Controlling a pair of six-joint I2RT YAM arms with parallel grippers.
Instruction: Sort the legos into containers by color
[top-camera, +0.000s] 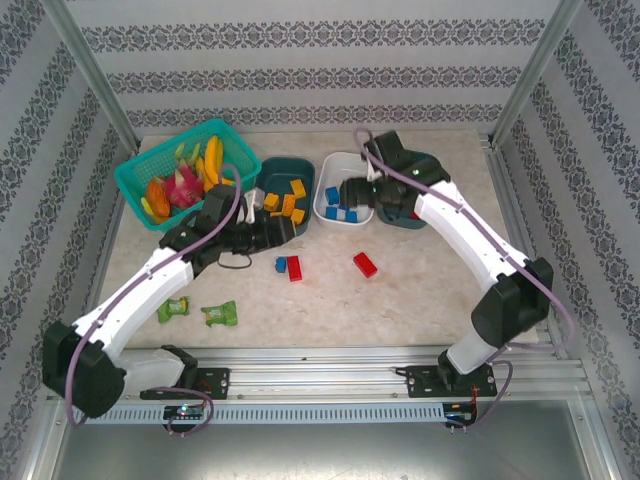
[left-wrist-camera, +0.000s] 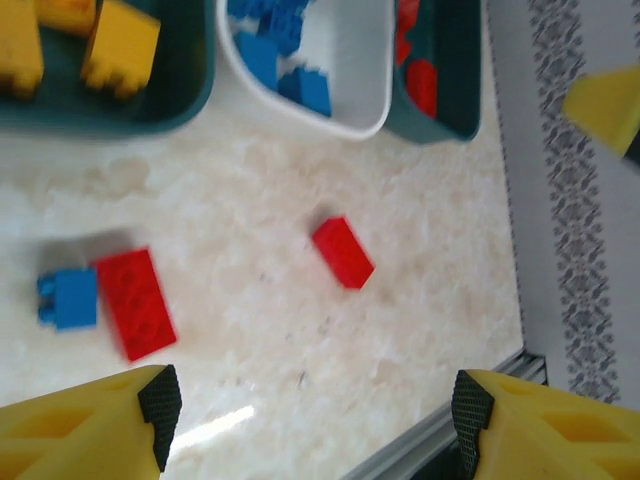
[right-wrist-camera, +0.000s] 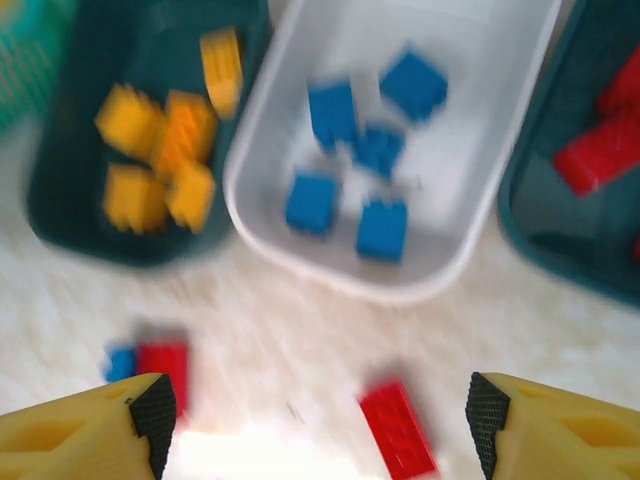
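Three loose legos remain on the counter (left-wrist-camera: 260, 180) as both arms hover with fingers spread wide and empty: the left fingers (left-wrist-camera: 90, 430) above a blue brick (left-wrist-camera: 68, 297) touching a red brick (left-wrist-camera: 135, 302), the right fingers (right-wrist-camera: 70, 440) near the white tub (right-wrist-camera: 420, 285). A second red brick (left-wrist-camera: 342, 252) lies well apart, the easier pick. The touching pair likely calls for a straight descent, straddling one brick's short sides so its neighbour is not dragged along. Of three tubs, the left dark teal tub (right-wrist-camera: 60, 150) holds about five yellow-orange bricks, the white one five blue, and the right dark teal tub (right-wrist-camera: 560, 240) at least two red, partly out of frame. Two green packets (top-camera: 173, 309) lie nearby.
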